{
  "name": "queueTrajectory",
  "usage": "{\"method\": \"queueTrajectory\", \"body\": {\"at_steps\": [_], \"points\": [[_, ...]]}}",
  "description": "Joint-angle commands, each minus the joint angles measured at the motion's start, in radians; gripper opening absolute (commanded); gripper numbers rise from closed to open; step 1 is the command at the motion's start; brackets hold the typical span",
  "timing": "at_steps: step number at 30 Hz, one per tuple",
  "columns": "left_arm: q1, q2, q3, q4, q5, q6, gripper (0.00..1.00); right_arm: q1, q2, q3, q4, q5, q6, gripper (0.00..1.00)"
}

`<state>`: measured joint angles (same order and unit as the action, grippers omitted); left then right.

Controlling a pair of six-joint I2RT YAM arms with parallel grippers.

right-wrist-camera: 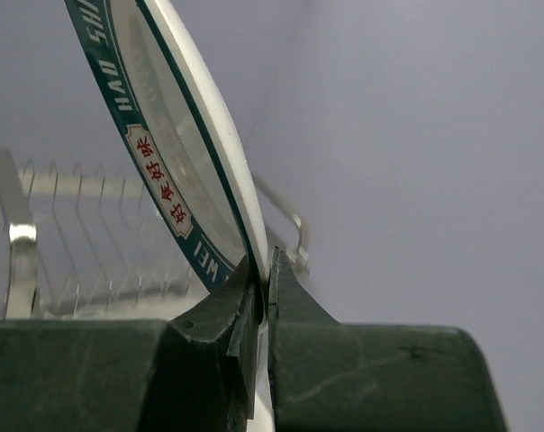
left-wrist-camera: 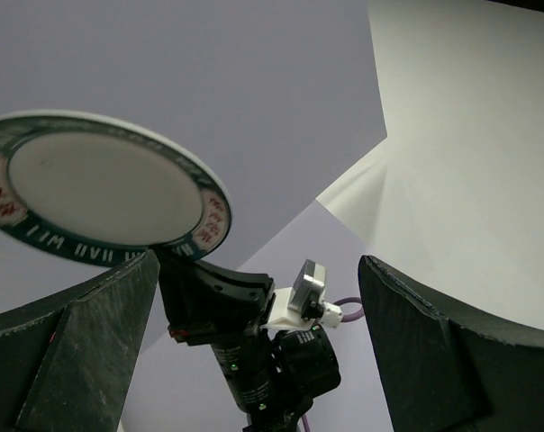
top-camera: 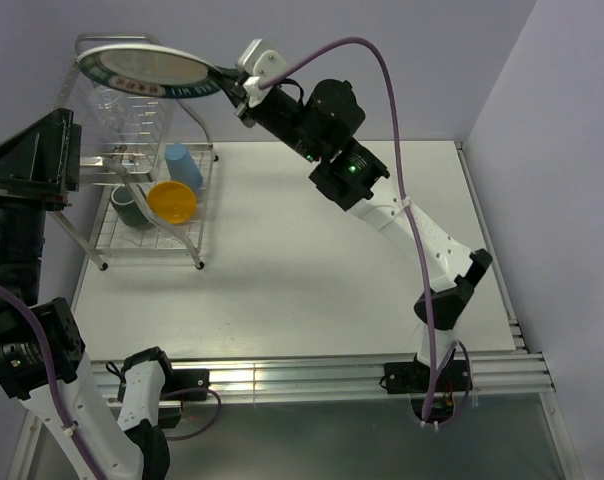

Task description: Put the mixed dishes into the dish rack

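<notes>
Hanging above the far left corner of the scene, the round white plate with a dark green lettered rim (top-camera: 147,68) sits over the top of the tall two-tier dish rack of thin chrome wire (top-camera: 197,240); whether it touches the rack's looped handle cannot be told. The right gripper (top-camera: 225,82) is clamped on the plate's right edge, its two dark fingers pressed together on either side of the white rim, as the right wrist view shows edge-on with the rack's wires behind. In the rack's lower tier, a light blue cup (top-camera: 182,165) stands at the far side. Just near of it an orange-yellow bowl (top-camera: 171,202) leans on its side. A dark green-grey mug (top-camera: 132,208) lies to the left of the bowl, touching it. A small clear glass (top-camera: 117,105) shows faintly on the upper tier under the plate. The left gripper (top-camera: 52,165) is raised just left of the rack with its fingers spread wide apart and nothing between them; its camera looks up at the plate. The rack stands on a white table (top-camera: 332,260), and a purple cable (top-camera: 382,100) arcs over the right arm.
</notes>
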<state>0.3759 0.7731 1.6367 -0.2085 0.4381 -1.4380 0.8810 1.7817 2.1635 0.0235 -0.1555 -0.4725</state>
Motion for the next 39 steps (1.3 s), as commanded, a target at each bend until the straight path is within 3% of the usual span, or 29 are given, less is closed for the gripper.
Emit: {"method": "queueTrajectory", "body": {"at_steps": [1,5,14,23,39], "points": [[-0.002,-0.009,0.021,-0.015,-0.038,-0.004,0.99,0.033,0.099,0.148,0.102,-0.004,0.02,0.0],[-0.003,-0.018,0.02,0.013,-0.048,-0.021,0.99,0.062,0.235,0.31,0.102,0.025,0.046,0.0],[-0.003,-0.008,0.054,0.178,-0.018,0.005,0.99,0.127,0.277,0.308,0.21,0.06,0.14,0.0],[-0.003,-0.018,0.051,0.1,-0.004,0.01,0.99,0.173,0.317,0.34,0.242,0.099,0.236,0.0],[-0.005,-0.014,0.078,0.017,-0.029,0.007,0.99,0.184,0.41,0.366,0.279,0.148,0.253,0.0]]}}
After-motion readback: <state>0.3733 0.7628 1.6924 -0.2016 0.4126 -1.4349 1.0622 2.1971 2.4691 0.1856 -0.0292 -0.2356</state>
